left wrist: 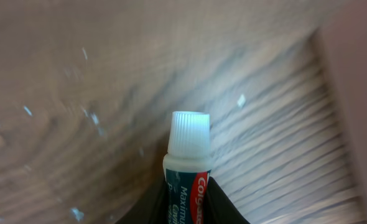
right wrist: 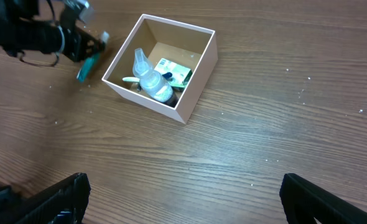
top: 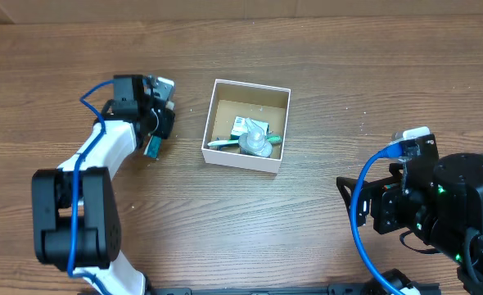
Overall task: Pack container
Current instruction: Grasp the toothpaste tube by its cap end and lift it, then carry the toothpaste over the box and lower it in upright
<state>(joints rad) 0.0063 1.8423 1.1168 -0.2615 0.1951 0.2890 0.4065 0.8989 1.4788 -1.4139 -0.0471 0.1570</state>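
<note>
The container (top: pixel 278 127) is a square white-walled box with a brown inside, at the table's centre. It also shows in the right wrist view (right wrist: pixel 196 87). Inside lie a clear bottle (top: pixel 258 143), a green-and-white packet (top: pixel 243 124) and a green toothbrush (top: pixel 221 143). My left gripper (top: pixel 155 139) is left of the container, shut on a small teal toothpaste tube (left wrist: pixel 186 174) with a white cap, just above the table. My right gripper (right wrist: pixel 183 199) is open and empty at the front right, well away from the container.
The wooden table (top: pixel 323 49) carries small white specks. The left arm (top: pixel 102 156) stretches from the front left toward the container. The right arm's body (top: pixel 438 205) sits at the front right corner.
</note>
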